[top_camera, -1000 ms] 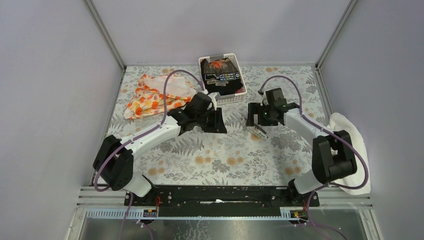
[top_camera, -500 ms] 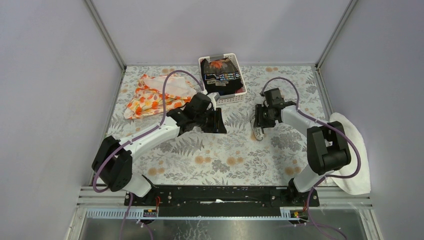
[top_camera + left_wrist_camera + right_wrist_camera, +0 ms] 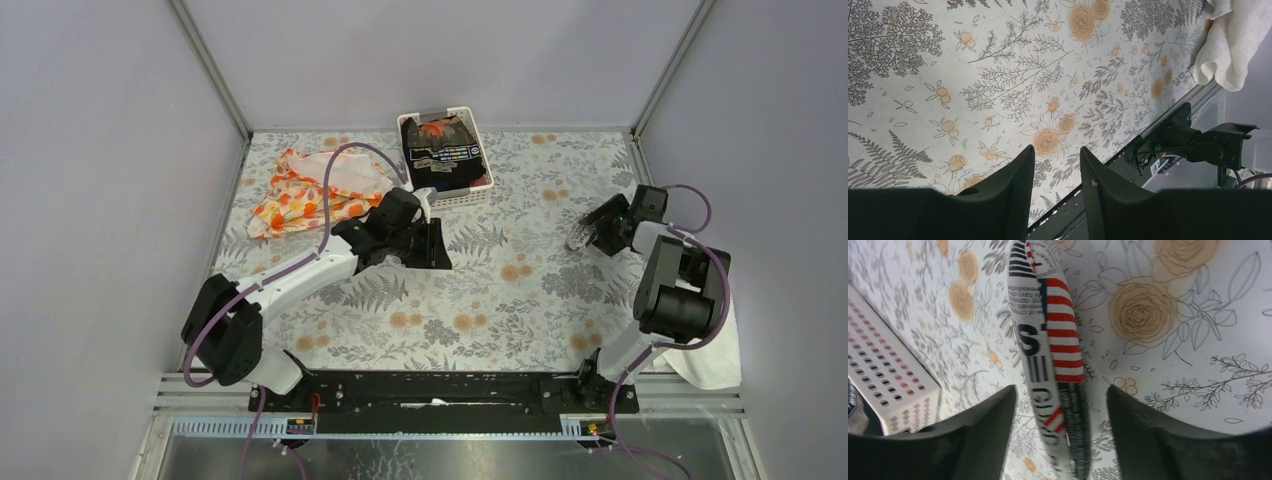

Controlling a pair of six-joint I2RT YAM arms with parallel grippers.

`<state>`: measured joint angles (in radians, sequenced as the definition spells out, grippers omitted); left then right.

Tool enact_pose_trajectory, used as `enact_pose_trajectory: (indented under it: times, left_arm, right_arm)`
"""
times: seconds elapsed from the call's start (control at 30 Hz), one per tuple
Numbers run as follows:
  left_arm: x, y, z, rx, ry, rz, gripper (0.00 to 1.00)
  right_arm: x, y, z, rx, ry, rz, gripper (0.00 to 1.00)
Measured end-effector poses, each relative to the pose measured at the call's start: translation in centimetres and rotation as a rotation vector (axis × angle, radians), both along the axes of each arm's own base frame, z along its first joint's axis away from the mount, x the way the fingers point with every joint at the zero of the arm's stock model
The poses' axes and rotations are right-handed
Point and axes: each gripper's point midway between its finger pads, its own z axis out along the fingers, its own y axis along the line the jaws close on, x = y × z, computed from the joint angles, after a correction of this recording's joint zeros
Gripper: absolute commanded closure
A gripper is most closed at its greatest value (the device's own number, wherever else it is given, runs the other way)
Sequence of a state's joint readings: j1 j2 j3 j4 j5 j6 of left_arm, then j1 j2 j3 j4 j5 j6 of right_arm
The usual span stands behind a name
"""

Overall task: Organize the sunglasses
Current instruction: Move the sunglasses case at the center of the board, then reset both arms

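An orange-flowered cloth (image 3: 305, 190) lies crumpled at the far left of the table (image 3: 480, 300). Just right of it, the left arm reaches toward the middle. The left tool (image 3: 1056, 152) is partly open, with a narrow gap between its dark fingers and nothing in that gap. It hangs above the leaf-and-flower print of the table without touching anything.

Behind it, at the far edge, stands a white perforated basket (image 3: 466, 198) with dark packets inside.

Well to the right, the right arm is folded back on itself near the table's right edge. The right tool (image 3: 1062, 395) is open, with one finger on each side of a tube-shaped case (image 3: 1045, 315) printed with red and white stripes and black lettering. Bare table shows between the case and one finger, so the case is straddled, not squeezed. I cannot tell whether the other finger touches it.

A white towel (image 3: 722, 350) hangs over the right side of the table, beside that arm's base.

I cannot tell where the sunglasses are; no view shows them in the open.
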<state>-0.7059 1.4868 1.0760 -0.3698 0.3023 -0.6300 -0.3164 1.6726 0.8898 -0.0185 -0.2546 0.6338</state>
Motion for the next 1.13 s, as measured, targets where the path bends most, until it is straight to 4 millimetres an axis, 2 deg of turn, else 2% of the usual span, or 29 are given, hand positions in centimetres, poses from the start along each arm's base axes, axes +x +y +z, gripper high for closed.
enact_pose_trajectory:
  times: [0.07, 0.17, 0.27, 0.33, 0.47, 0.53, 0.57, 0.63, 0.7, 0.8, 0.9, 1.0, 1.13]
  left_arm:
    - [-0.2, 0.1, 0.2, -0.003, -0.004, 0.0, 0.56]
    - [-0.2, 0.3, 0.9, -0.011, -0.021, 0.006, 0.55]
    - [-0.1, 0.4, 1.4, -0.011, -0.031, 0.012, 0.53]
    - [0.0, 0.4, 1.8, -0.01, -0.035, 0.015, 0.52]
    - [0.7, 0.3, 4.1, -0.029, -0.082, 0.028, 0.49]
    - [1.2, 0.3, 6.2, -0.053, -0.134, 0.036, 0.49]
    - [1.5, 0.3, 7.5, -0.068, -0.167, 0.042, 0.49]
    - [2.1, 0.3, 10.1, -0.097, -0.231, 0.051, 0.49]
    - [2.5, 0.4, 12.6, -0.122, -0.294, 0.062, 0.49]
    - [2.7, 1.1, 15.3, -0.144, -0.372, 0.084, 0.48]
    - [2.5, 2.2, 17.0, -0.153, -0.429, 0.109, 0.47]
    - [1.9, 3.4, 18.4, -0.167, -0.479, 0.133, 0.46]
    - [0.6, 5.0, 18.3, -0.179, -0.509, 0.156, 0.45]
  right_arm:
    - [0.1, -0.7, -0.3, 0.011, 0.009, -0.03, 0.08]
    - [-0.3, -0.9, -0.3, -0.002, 0.027, -0.042, 0.05]
    - [-1.4, -1.6, 1.2, -0.061, 0.03, -0.058, 0.02]
    - [-2.1, -2.3, 3.7, -0.127, -0.007, -0.072, 0.01]
    - [-3.4, -2.6, 12.5, -0.276, -0.207, -0.093, 0.0]
    - [-4.1, -1.0, 16.4, -0.328, -0.318, -0.076, 0.0]
    - [-4.4, 0.5, 18.1, -0.345, -0.372, -0.05, 0.0]
    - [-5.0, 4.2, 20.4, -0.349, -0.456, 0.035, 0.0]
    - [-5.6, 7.9, 21.5, -0.341, -0.505, 0.131, 0.0]
    - [-6.8, 13.4, 21.6, -0.329, -0.542, 0.31, 0.0]
    - [-8.5, 16.7, 20.7, -0.339, -0.554, 0.442, 0.0]
    - [-10.4, 18.1, 18.2, -0.347, -0.534, 0.514, 0.0]
    - [-11.7, 17.5, 14.0, -0.356, -0.444, 0.523, 0.0]
